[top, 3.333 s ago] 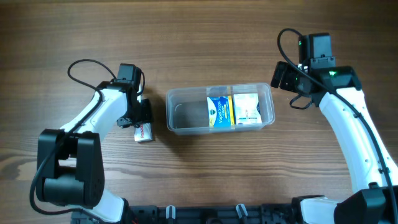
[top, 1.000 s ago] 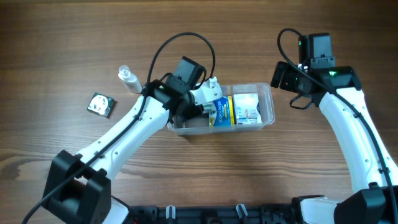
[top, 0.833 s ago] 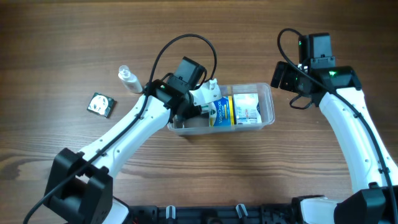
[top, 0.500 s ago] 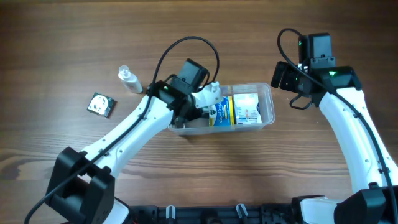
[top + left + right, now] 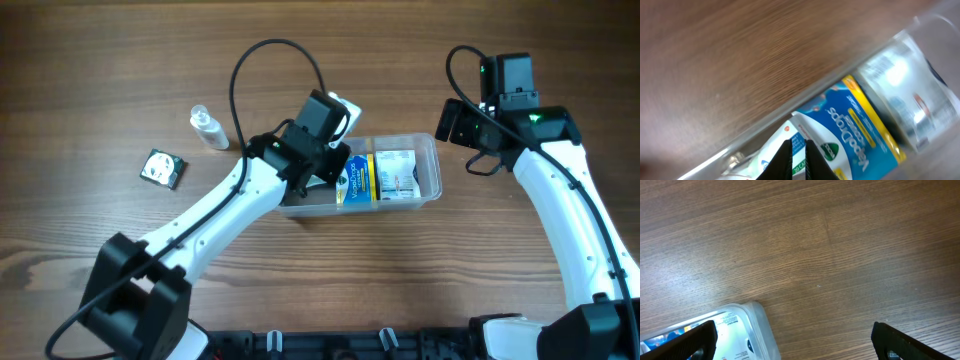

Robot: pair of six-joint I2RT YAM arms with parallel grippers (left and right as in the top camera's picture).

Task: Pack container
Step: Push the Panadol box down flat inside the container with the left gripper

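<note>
The container [image 5: 437, 172] sits mid-table, long side running left to right, with my left arm reaching over its left half and my right arm parked just beyond its right end. Inside I see a blue and yellow VapoDrops box [image 5: 352, 180] and, to its right, a white box [image 5: 397, 176].

In the left wrist view a white carton with a red mark [image 5: 777, 150] leans against the VapoDrops box. The left gripper [image 5: 797, 157] hangs right above it, its fingers drawn nearly together with only a thin slit between them. I cannot tell whether they are pinching the carton's edge or closed on nothing. The right gripper [image 5: 793, 330] is spread wide with bare table [image 5: 840, 240] under it.

My main worry is lifting the left arm while the carton is caught, which would drag it back out or tip it across the other boxes. The tub looks light, so a wrist brushing its wall could slide it towards the right arm. The carton also looks tilted rather than flat, which could cost room for what remains.

A small clear bottle [image 5: 208, 128] and a dark packet [image 5: 163, 168] lie well out to the left. The bottle looks likely to roll if I close on it off-centre.
</note>
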